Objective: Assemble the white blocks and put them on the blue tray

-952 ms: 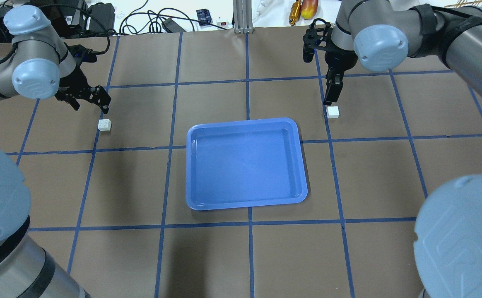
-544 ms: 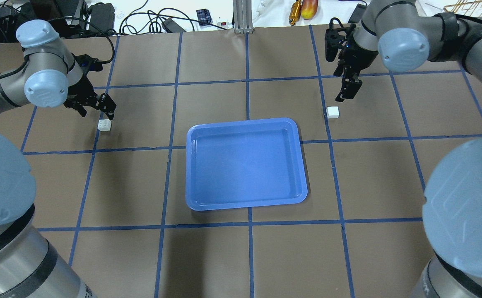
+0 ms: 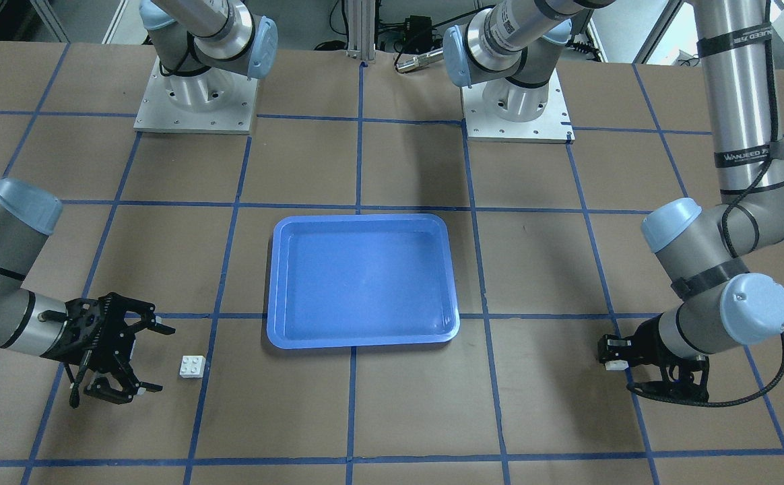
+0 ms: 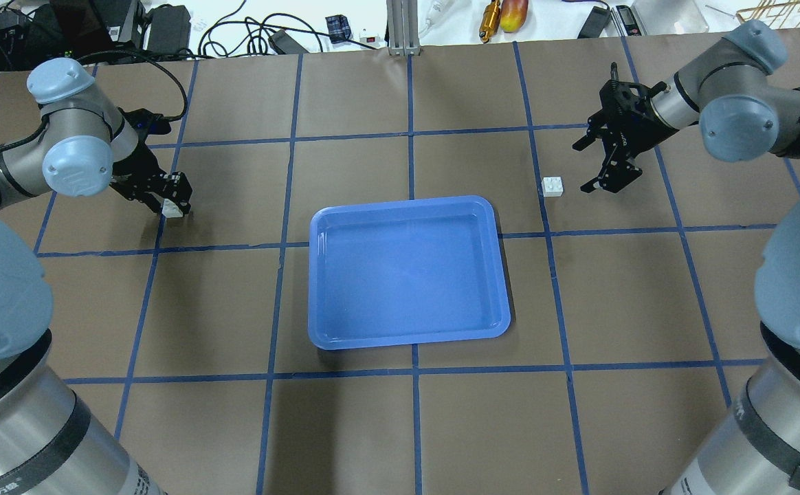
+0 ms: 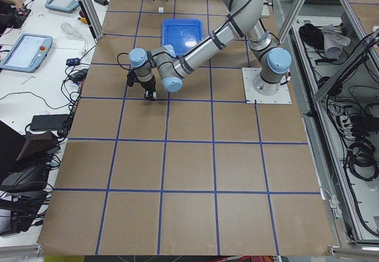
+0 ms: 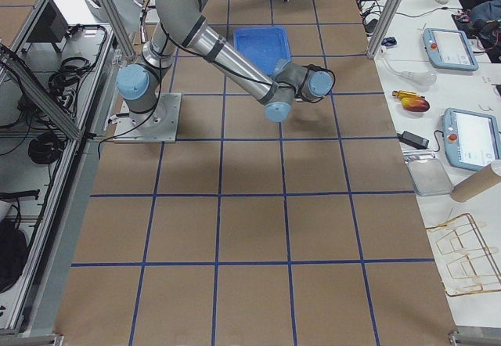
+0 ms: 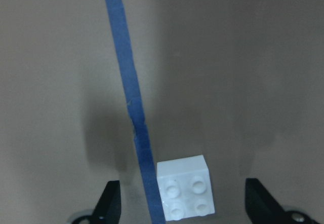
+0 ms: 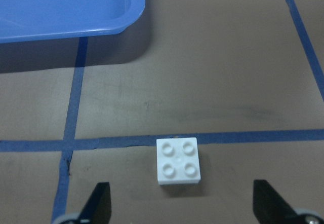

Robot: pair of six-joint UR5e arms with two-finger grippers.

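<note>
L hand (image 4: 173, 203) closing & R hand (image 4: 581, 167) open over brown, blue-taped table (image 4: 372, 426).

Tray (image 4: 407, 275): glossy, smooth blue plastic that catches the light. Blocks (image 8: 177, 160) (image 7: 185, 188): smooth white plastic, faint sheen. Table (image 4: 201, 426): matt brown paper, scuffed, lined with blue tape (image 7: 126, 82). Arms (image 3: 739, 87): brushed metal with matt blue-grey caps (image 3: 756, 308)
</note>
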